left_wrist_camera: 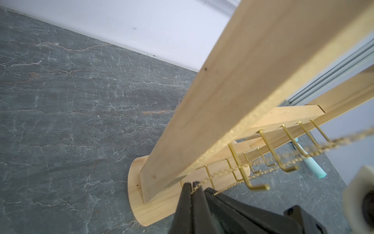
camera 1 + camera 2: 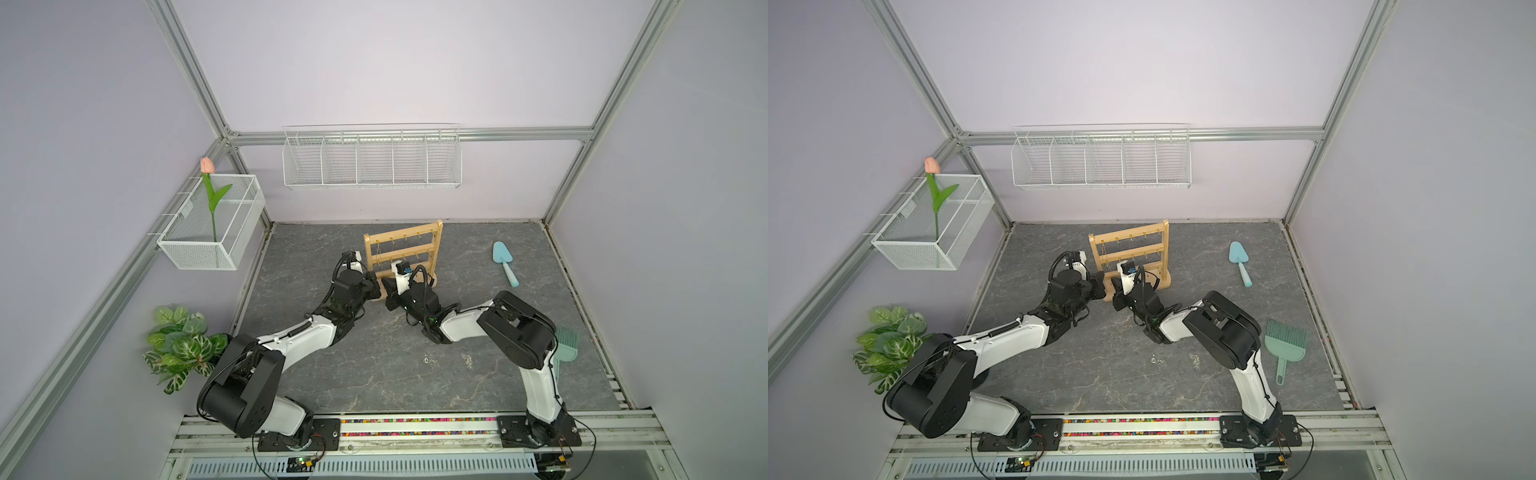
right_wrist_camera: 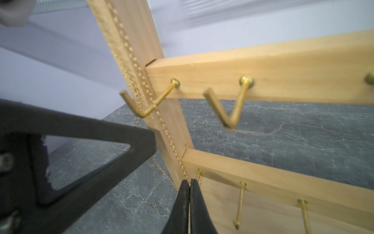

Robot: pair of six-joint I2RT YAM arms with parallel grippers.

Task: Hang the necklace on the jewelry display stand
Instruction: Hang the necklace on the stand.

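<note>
While both arms reach toward the middle of the frame, the jewelry display stand (image 2: 403, 253) stands upright on the grey marbled table (image 2: 374, 374), just above centre in both top views, with its oblong base toward the arms. The left gripper (image 1: 191, 185) sits at the stand's left end, close to the base, its jaws pressed together on the necklace (image 1: 263, 172), a thin gold chain that leaves the tips in two strands and stretches along the rows of gold hooks (image 1: 261, 187). The right gripper (image 3: 189, 182) is just beside it, near the lower bar, its jaws likewise closed, and a beaded strand of the chain runs down along the stand's left upright into its tips. Whether the chain rests on any hook cannot be told, since the strands are blurred where they cross them. A light blue trowel (image 2: 505, 264) lies to the right of the stand, well apart, and a green brush (image 2: 1285, 347) lies at the right side of the table, near the right arm's elbow
</note>
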